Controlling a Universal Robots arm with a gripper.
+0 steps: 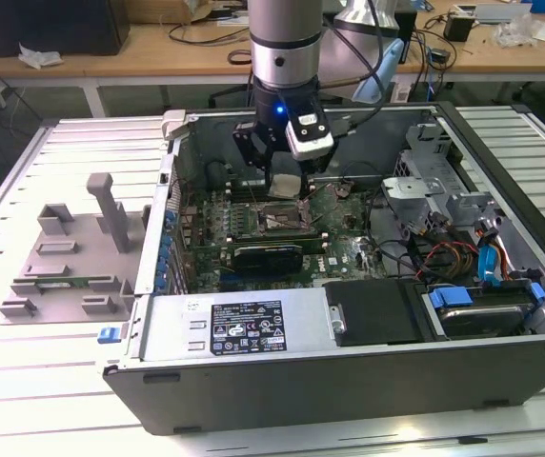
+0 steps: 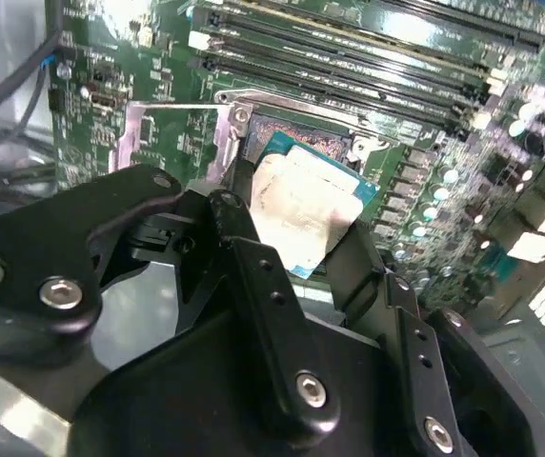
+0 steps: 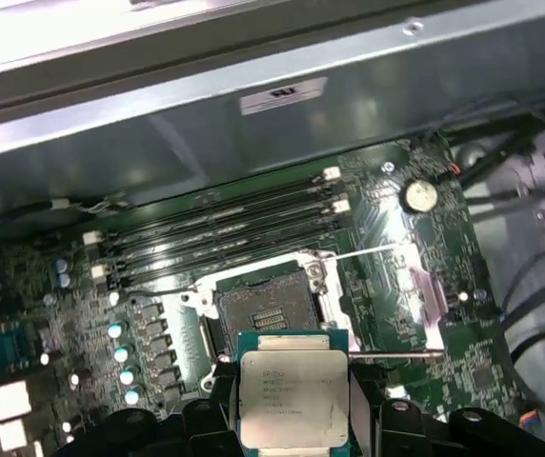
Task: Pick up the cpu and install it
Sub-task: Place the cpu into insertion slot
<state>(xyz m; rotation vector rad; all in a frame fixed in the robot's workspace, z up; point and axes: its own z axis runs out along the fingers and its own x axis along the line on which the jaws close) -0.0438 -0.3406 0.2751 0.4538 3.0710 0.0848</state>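
Observation:
The cpu (image 3: pixel 293 390), a thin square chip with a dull silvery top on a green-blue edge, is held flat between the black fingers (image 2: pixel 253 276) of my gripper (image 3: pixel 293 405). In the exterior view the gripper (image 1: pixel 282 181) hangs inside the open computer case, with the cpu (image 1: pixel 286 187) just above the motherboard. The empty socket (image 3: pixel 271 309) lies uncovered right beside and below the chip, and its metal retention frame (image 3: pixel 415 290) is swung open to one side. In the second wrist view the cpu (image 2: pixel 301 205) hovers partly over the socket (image 2: pixel 296 143).
Memory slots (image 3: pixel 225 228) run beside the socket. A long black expansion card (image 1: pixel 268 255) lies in front of it. The case walls (image 1: pixel 253 362) surround the board, with cables and drive cages (image 1: pixel 444 219) at the exterior view's right. A grey fixture tray (image 1: pixel 72 257) sits outside at the left.

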